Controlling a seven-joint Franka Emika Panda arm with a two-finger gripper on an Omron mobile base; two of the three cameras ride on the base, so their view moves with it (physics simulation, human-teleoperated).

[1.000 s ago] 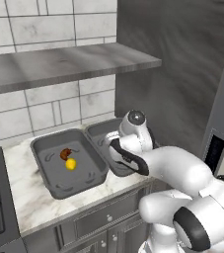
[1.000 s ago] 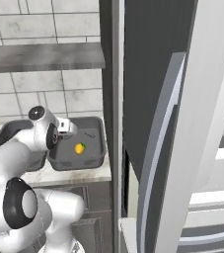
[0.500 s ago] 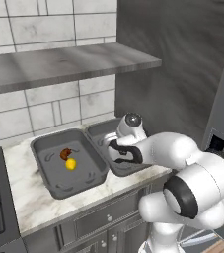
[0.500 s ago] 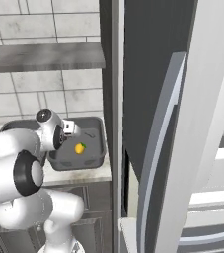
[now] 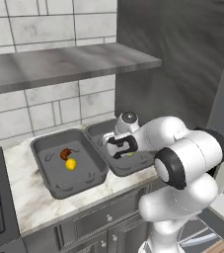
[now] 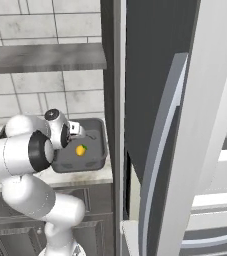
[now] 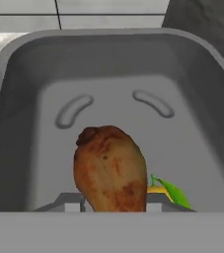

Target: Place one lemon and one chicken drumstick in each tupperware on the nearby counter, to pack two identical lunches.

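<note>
Your gripper [image 5: 122, 147] hangs over the right tupperware [image 5: 144, 163] on the counter [image 5: 29, 197], fingers pinching a chicken drumstick [image 7: 111, 169], thick end out over the tray floor. A lemon [image 6: 80, 149] lies in that same tray, its green tip just beside the drumstick. In the left tupperware [image 5: 47, 173], touching the right one, another drumstick [image 5: 65, 154] and lemon [image 5: 71, 164] sit together.

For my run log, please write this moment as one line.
gripper: shut on chicken drumstick | over right tupperware | lemon inside | left tupperware: packed
</note>
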